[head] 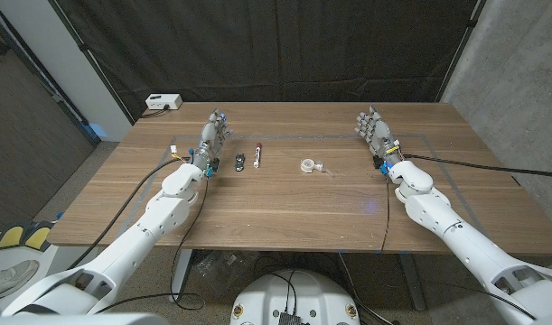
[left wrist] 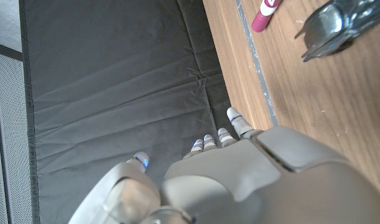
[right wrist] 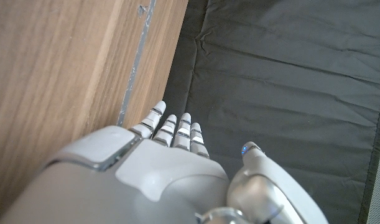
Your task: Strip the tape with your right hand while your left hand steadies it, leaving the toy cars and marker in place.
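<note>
Currently the left hand [head: 214, 137] stands over the table [head: 285, 212] on the left side, fingers extended and slightly apart, holding nothing. In the left wrist view the same hand [left wrist: 239, 174] shows from the palm side, fingertips [left wrist: 234, 118] reaching past the table edge toward the black curtain [left wrist: 115, 81]; no object lies between them.

The right hand [head: 375, 131] stands on the right side of the table in a matching pose, fingers straight and spread, holding nothing. In the right wrist view this hand [right wrist: 158, 174] shows from the palm side, with fingertips [right wrist: 177, 127] pointing toward the curtain [right wrist: 289, 74] beyond the table's far edge.

Just beside the left hand, on its inner side, sits a small dark toy car [head: 240, 162]. The left wrist view shows a car [left wrist: 336, 25] on the wood [left wrist: 314, 106], blurred, apart from the hand. Next to the car lies the marker [head: 258, 156], white-bodied with a red end, lengthwise toward the far edge; its pink-red end [left wrist: 264, 14] also shows in the left wrist view.

The tape [head: 308, 165], a small whitish roll with a short strip trailing toward the right, lies flat near the table's middle, between the two hands and well apart from both. It is nearer the marker than the right hand.

A grey line [head: 429, 137] is marked on the tabletop. A white box [head: 163, 102] sits at the far left corner.
</note>
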You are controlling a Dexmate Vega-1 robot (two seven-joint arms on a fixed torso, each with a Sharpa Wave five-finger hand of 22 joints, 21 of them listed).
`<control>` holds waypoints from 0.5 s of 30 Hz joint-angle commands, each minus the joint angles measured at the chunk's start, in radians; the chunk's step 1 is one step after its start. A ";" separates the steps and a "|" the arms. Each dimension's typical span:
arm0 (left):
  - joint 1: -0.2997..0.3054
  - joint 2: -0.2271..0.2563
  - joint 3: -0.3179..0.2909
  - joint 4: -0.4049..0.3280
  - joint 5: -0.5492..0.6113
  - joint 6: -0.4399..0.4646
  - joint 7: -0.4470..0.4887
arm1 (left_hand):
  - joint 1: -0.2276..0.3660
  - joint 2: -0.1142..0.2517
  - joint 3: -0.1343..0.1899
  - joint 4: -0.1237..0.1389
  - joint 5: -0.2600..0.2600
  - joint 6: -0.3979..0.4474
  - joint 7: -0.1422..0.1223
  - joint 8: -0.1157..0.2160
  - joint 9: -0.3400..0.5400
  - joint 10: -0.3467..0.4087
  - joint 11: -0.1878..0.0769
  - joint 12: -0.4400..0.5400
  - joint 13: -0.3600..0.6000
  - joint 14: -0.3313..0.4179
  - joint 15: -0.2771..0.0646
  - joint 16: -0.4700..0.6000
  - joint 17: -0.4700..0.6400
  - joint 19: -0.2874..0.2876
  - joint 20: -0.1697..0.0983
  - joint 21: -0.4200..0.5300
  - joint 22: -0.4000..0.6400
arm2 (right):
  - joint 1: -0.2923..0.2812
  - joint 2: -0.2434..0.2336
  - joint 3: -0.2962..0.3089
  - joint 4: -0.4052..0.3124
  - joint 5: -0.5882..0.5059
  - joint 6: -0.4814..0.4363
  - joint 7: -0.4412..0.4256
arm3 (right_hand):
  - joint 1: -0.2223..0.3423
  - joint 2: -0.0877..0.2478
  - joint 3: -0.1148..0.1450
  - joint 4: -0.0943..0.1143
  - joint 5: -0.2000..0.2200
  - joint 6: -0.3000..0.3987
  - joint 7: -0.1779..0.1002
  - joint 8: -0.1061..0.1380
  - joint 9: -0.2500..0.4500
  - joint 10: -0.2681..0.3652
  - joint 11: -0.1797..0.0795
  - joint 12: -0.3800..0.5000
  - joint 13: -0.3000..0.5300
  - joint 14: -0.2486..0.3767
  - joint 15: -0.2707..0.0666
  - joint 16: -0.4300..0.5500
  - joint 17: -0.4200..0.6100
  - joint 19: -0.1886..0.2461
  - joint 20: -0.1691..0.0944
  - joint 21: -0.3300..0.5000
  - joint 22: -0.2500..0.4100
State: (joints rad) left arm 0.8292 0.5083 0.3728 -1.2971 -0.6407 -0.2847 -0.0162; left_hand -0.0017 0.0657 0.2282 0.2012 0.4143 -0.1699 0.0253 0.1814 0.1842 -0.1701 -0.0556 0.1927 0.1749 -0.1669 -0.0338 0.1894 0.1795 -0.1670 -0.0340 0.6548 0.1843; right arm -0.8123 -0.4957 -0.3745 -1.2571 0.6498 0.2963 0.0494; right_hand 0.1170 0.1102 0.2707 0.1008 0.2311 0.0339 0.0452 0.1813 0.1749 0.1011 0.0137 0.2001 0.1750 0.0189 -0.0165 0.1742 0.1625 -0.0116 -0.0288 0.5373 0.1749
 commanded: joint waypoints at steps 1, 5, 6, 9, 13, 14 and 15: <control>-0.021 -0.012 0.009 0.024 0.014 0.001 0.006 | 0.001 0.125 0.008 -0.003 0.007 -0.401 -0.001 0.007 0.001 -0.311 -0.006 0.008 0.005 -0.296 -0.002 0.005 0.004 -0.268 -0.045 0.005 0.003 | 0.020 0.013 -0.004 0.039 0.000 0.011 0.011 | 0.004 0.012 0.008 -0.003 0.002 0.001 0.009 0.007 0.003 0.008 0.002 0.006 0.005 0.010 0.001 0.006 0.004 0.002 -0.031 0.005 0.004; -0.028 -0.028 0.013 0.040 0.053 -0.047 0.040 | 0.013 0.117 0.015 -0.013 0.005 -0.341 -0.045 0.025 0.002 -0.267 -0.001 0.021 0.006 -0.230 0.001 0.023 0.003 -0.218 -0.011 0.017 0.002 | 0.012 0.008 -0.002 0.025 -0.002 0.008 0.001 | 0.006 0.009 0.009 -0.005 0.001 0.000 0.009 0.007 0.003 0.009 0.000 0.006 0.005 0.011 0.002 0.006 0.004 0.004 -0.030 0.003 0.004; -0.025 -0.031 0.012 0.035 0.071 -0.057 0.067 | 0.030 0.105 0.021 -0.024 -0.001 -0.294 -0.076 0.036 0.003 -0.235 -0.010 0.028 0.006 -0.185 0.019 0.030 0.002 -0.180 0.038 0.023 -0.002 | 0.009 0.006 -0.002 0.020 -0.002 0.006 -0.002 | 0.007 0.009 0.009 -0.006 0.001 0.000 0.010 0.007 0.003 0.009 0.000 0.006 0.005 0.012 0.003 0.006 0.004 0.004 -0.029 0.003 0.004; -0.026 -0.032 0.018 0.033 0.157 -0.104 0.148 | 0.225 0.057 0.082 -0.135 -0.048 -0.081 -0.147 0.077 0.002 -0.018 -0.004 0.060 0.009 0.056 0.072 0.052 0.001 -0.035 0.124 0.021 -0.003 | 0.004 0.002 -0.001 0.011 -0.003 0.002 -0.006 | 0.011 0.007 0.009 -0.010 0.000 0.005 0.008 0.008 0.004 0.010 0.005 0.006 0.005 0.015 0.012 0.007 0.004 0.007 -0.023 0.001 0.004; -0.026 0.000 0.031 0.002 0.296 -0.139 0.237 | 0.322 0.047 0.111 -0.190 -0.083 0.065 -0.143 0.105 0.002 0.143 -0.002 0.085 0.012 0.198 0.063 0.067 0.005 0.019 0.141 0.021 0.001 | -0.001 -0.007 -0.004 -0.005 -0.007 -0.013 -0.013 | 0.029 0.007 0.015 -0.023 -0.003 0.015 0.013 0.011 0.004 0.019 0.013 0.009 0.005 0.026 0.017 0.009 0.004 0.017 -0.015 -0.001 0.004; -0.025 0.009 0.034 -0.009 0.340 -0.146 0.267 | 0.339 0.047 0.116 -0.200 -0.089 0.098 -0.134 0.112 0.001 0.170 -0.007 0.089 0.012 0.212 0.058 0.066 0.005 0.033 0.144 0.023 0.001 | -0.002 -0.008 -0.004 -0.008 -0.008 -0.015 -0.015 | 0.035 0.007 0.018 -0.028 -0.003 0.016 0.015 0.011 0.004 0.021 0.014 0.009 0.005 0.028 0.019 0.009 0.004 0.020 -0.015 -0.001 0.003; -0.024 0.018 0.036 -0.022 0.377 -0.149 0.291 | 0.360 0.050 0.125 -0.212 -0.095 0.136 -0.132 0.120 0.000 0.191 -0.009 0.088 0.012 0.232 0.055 0.066 0.005 0.041 0.147 0.023 0.001 | -0.003 -0.008 -0.004 -0.009 -0.008 -0.015 -0.016 | 0.045 0.008 0.022 -0.035 -0.005 0.016 0.016 0.011 0.004 0.024 0.017 0.010 0.005 0.030 0.020 0.009 0.004 0.022 -0.013 -0.003 0.003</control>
State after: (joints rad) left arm 0.8076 0.4905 0.3877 -1.2736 -0.5346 -0.3345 0.0544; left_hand 0.3162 0.1146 0.3379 0.0140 0.3309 -0.1029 -0.1146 0.2849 0.1841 -0.0311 -0.0583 0.2706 0.1841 0.0200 0.0274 0.2479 0.1795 -0.1488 0.1103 0.6706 0.1810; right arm -0.8037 -0.4909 -0.3766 -1.2412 0.6483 0.3015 0.0477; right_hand 0.1382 0.1164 0.2888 0.0820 0.2311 0.0444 0.0555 0.1862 0.1748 0.1124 0.0250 0.2036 0.1749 0.0370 0.0017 0.1777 0.1628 -0.0003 -0.0321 0.5373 0.1748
